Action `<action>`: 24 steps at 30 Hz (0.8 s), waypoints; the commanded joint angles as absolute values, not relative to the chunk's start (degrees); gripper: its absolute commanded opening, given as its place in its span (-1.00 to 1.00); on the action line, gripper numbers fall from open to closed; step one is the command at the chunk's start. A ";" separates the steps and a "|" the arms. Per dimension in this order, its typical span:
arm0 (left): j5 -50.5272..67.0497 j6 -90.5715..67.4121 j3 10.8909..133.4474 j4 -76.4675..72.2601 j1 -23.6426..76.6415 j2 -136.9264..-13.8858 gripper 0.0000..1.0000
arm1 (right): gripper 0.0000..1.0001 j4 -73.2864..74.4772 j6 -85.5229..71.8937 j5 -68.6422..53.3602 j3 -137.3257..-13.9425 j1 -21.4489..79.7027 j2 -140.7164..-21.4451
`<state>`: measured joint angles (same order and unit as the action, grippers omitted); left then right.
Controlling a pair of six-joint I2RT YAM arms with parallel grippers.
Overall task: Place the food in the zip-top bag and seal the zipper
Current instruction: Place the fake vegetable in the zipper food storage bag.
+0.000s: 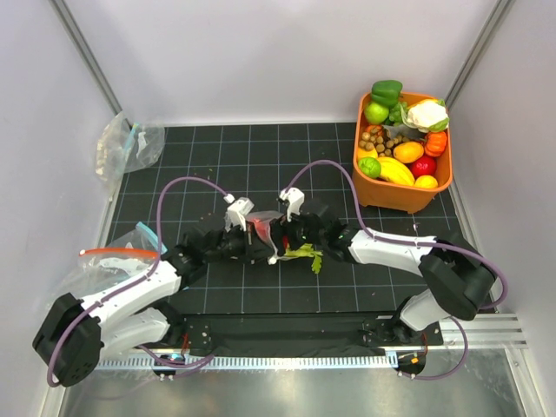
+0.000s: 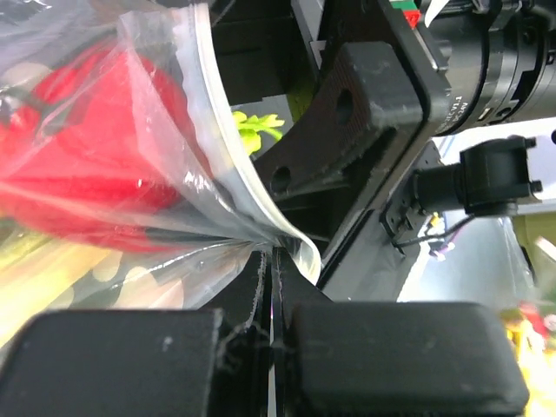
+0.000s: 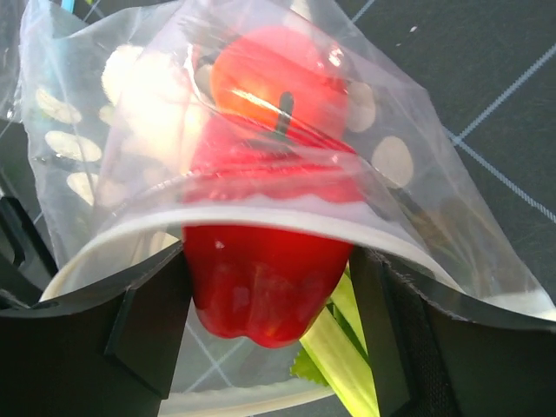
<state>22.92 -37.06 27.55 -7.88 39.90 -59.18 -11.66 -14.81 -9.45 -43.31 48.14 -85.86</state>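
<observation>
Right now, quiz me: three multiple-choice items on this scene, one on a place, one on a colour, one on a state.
1. The orange basket stands: A near left; B centre; C far right.
2. The pepper poking from the dotted bag is: A red; B yellow; C green.
3. The left pincer is: A wide open; B shut on the bag's edge; C out of view.
Key: C, seen far right in the top view; A, glossy red in the right wrist view; B, it pinches the plastic.
</observation>
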 commanded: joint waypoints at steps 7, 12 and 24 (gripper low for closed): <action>14.23 -38.14 29.71 -4.22 38.06 -58.18 -1.00 | 0.49 -10.99 -16.79 -1.41 -45.53 48.43 -83.06; 14.33 -38.58 29.53 -3.96 37.09 -57.92 -1.00 | 0.42 -9.84 -17.49 -0.26 -45.53 48.43 -82.27; 15.47 -37.35 29.53 -3.60 36.91 -57.04 -0.99 | -0.48 -9.32 -20.12 4.29 -46.50 48.43 -86.05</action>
<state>14.57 -38.48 27.75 -2.61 37.36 -58.28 -8.34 -18.65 -0.03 -44.38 48.16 -85.36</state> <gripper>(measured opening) 0.008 0.273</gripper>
